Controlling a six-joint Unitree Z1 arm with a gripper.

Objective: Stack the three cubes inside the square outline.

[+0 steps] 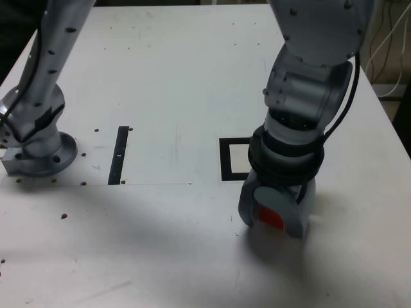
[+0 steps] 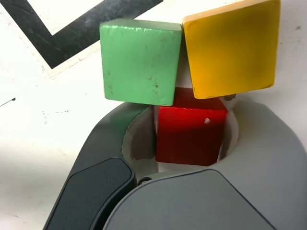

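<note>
The white tabletop (image 1: 141, 250) was marked with dark specks in front of the square outline (image 1: 225, 160); a black strip (image 1: 119, 155) was seen to its left in the exterior view, and pale cables (image 1: 389, 61) beyond it to the right. Nearer than the outline, the glossy red cube (image 2: 192, 134) was enclosed between the claw's (image 1: 273, 224) fingers; whether it was clenched could not be told. The pale green cube (image 2: 139, 64) and chipped-edged yellow cube (image 2: 232, 50) were seen near the outline

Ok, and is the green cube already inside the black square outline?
No, in the wrist view the green cube sits beside the outline's corner, on the table outside it.
</note>
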